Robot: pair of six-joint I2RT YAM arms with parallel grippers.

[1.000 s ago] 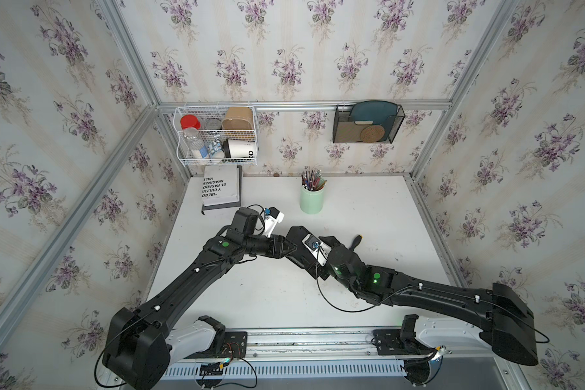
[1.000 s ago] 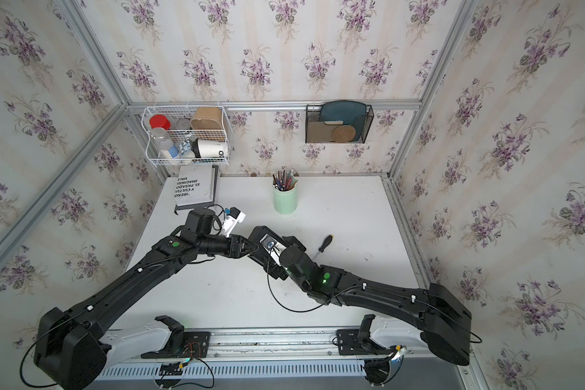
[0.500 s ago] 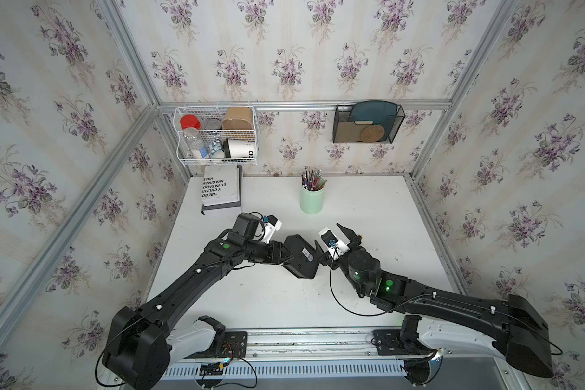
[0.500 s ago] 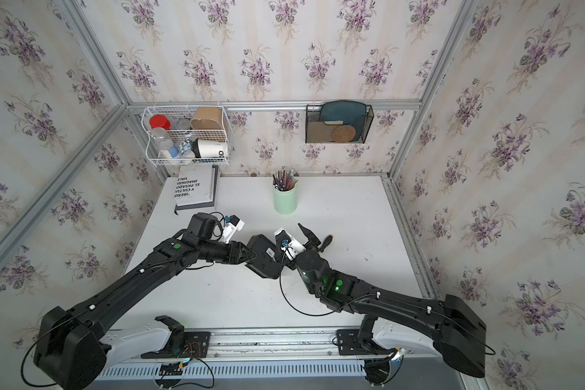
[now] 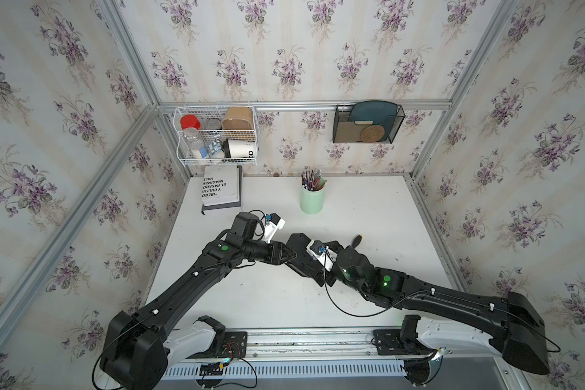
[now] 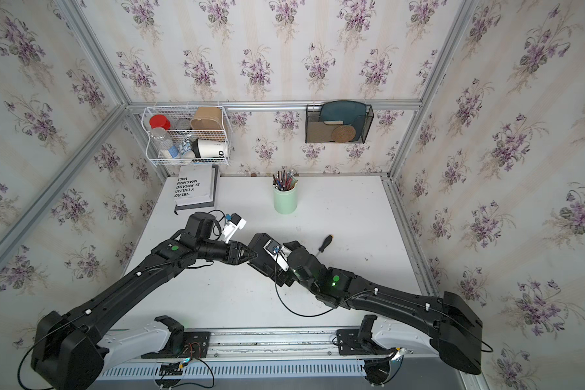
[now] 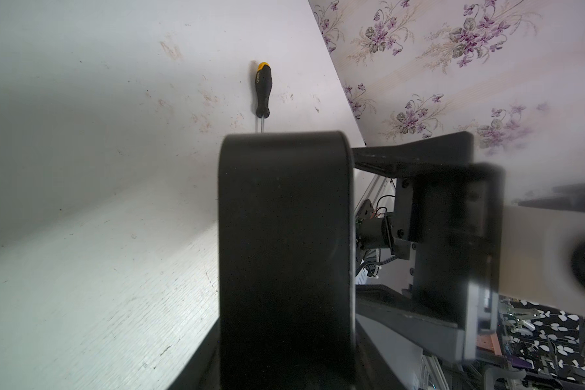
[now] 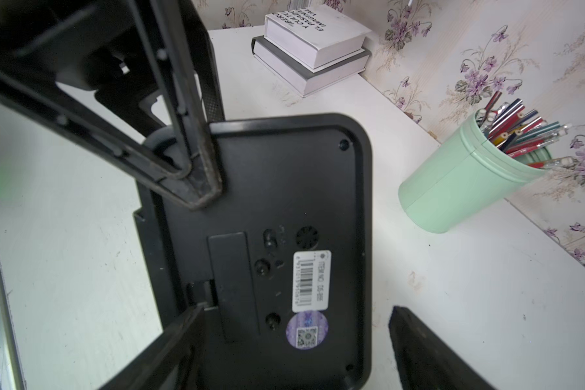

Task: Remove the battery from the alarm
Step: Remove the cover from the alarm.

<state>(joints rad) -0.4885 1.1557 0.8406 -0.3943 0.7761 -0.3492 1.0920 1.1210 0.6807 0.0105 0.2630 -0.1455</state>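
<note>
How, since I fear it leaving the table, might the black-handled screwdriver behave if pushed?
The black-handled, orange-capped screwdriver lies flat on the white table; its round handle would probably roll if pushed sideways. It looks rigid, so likely lifts without flexing.

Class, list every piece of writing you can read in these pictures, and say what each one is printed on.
"IBERO / Y CULTU / EL PASADO / IMAGINA": book cover, line ends cut off.
"OD": white cup, the rest hidden.
"ITEM NO": white sticker on the alarm back; its code, barcode digits and the round sticker's print are too small to read.
Screwdriver handle mark: too blurred to read.
</note>
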